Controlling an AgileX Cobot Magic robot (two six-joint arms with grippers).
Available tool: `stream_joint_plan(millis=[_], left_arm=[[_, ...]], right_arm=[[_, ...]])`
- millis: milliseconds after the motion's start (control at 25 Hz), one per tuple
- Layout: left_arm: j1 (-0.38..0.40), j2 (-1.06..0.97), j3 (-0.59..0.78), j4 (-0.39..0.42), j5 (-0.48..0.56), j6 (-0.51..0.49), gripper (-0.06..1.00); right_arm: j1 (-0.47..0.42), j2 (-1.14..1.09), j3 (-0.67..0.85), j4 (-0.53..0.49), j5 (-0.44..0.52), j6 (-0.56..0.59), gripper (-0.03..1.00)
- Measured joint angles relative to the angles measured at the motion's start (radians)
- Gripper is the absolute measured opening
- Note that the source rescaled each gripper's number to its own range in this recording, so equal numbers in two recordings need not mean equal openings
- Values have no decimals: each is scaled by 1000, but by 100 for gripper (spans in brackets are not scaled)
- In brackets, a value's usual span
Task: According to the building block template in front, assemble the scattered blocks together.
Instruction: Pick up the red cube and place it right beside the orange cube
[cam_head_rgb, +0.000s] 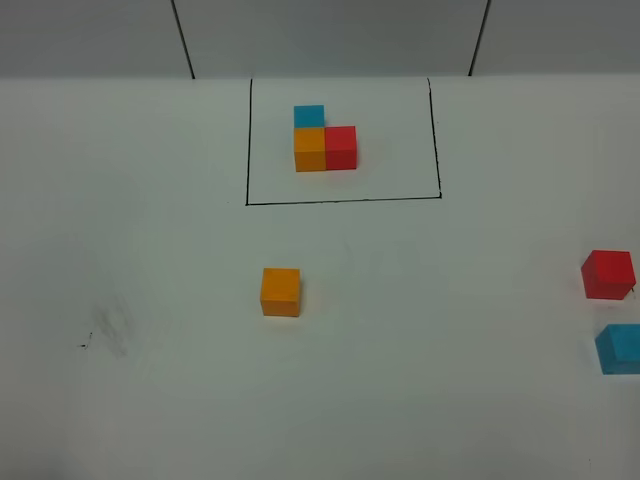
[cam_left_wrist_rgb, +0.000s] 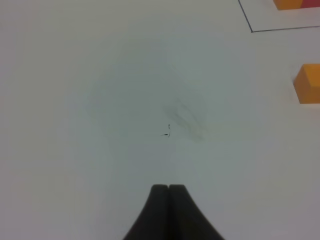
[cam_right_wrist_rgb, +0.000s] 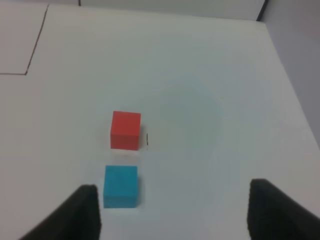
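In the high view we see the building block template in the upper middle of the frame: a blue cube behind an orange one, with a red one touching the orange cube's right side, all inside a thin black outline drawn on the white table. The loose orange cube sits alone below the outline's lower left corner, a little left of the frame's centre and well apart from the other two. The red cube lies at the right edge, and the light blue cube is just below it, partly cut off by the edge. The two are near each other but not touching. A faint grey smudge marks the table at the lower left.

Neither arm shows in the high view. In the left wrist view the left gripper is clenched, its dark fingers pressed together with nothing between them, over bare table near the smudge. In the right wrist view the right gripper is released, its fingers wide apart and holding nothing. The light blue cube appears in the gap, close to one finger, with the red cube just beyond it.
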Motion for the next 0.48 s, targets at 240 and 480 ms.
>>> stream_joint_plan(millis=[240,480], left_arm=[[0,0,0,0,0,0,0],[0,0,0,0,0,0,0]], right_arm=[[0,0,0,1,2,-1,76],[0,0,0,1,0,6,99]])
